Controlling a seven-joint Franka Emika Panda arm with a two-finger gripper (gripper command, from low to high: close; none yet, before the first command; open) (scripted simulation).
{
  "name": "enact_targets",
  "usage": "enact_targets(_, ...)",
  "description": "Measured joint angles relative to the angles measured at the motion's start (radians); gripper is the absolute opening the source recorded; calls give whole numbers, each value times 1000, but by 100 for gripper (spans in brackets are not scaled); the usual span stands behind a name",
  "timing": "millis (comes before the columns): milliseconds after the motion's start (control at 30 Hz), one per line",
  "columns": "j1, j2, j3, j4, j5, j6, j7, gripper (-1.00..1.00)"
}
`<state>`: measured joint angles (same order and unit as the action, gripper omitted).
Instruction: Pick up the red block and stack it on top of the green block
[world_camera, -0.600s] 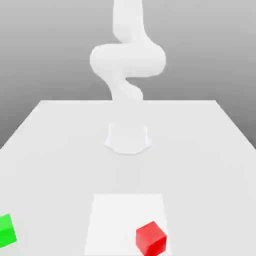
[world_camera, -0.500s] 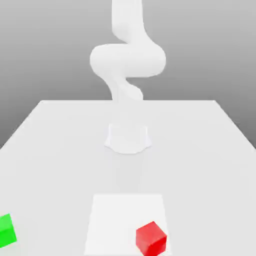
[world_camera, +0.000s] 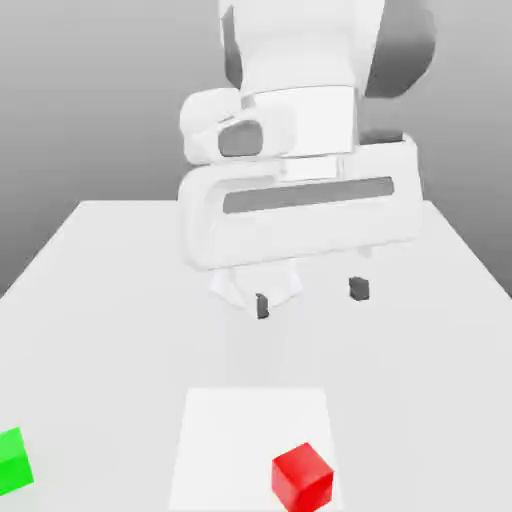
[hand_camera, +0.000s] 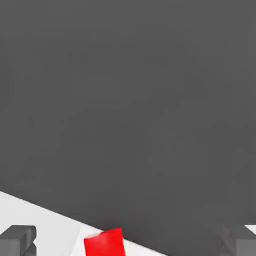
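Note:
The red block (world_camera: 302, 476) rests on a lighter square patch of the white table (world_camera: 120, 300), near the front edge and a little toward the exterior view's right. The green block (world_camera: 13, 460) sits at the front on the exterior view's left, cut by the frame edge. My gripper (world_camera: 310, 297) hangs open well above the table, behind and above the red block, with two dark fingertips (world_camera: 262, 306) wide apart and nothing between them. The hand view catches the red block (hand_camera: 105, 243) between my fingertips (hand_camera: 17, 240), far below.
The arm's white base (world_camera: 240, 285) stands at the table's middle behind the gripper. A paler square patch (world_camera: 230, 430) marks the table around the red block.
The hand has swung into the exterior view, now large and in front of the arm's base, fingers apart. Both blocks lie where they were.

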<state>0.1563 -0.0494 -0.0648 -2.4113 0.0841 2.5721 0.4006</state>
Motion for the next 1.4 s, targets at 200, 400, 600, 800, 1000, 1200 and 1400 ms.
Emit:
enact_targets(200,13,214,5,-33,-35,81,-73,0)
enact_targets(400,5,429,20,-17,-34,236,-102,-100)
enact_targets(600,2,447,23,-14,-32,250,-103,-100)
enact_targets(800,4,291,3,-35,-50,115,-79,-100)
enact_targets(1000,-128,292,-159,32,22,35,87,-100)
enact_targets(1200,-273,345,-308,106,118,-3,239,-100)
enact_targets(1400,-362,467,-296,156,217,58,243,100)
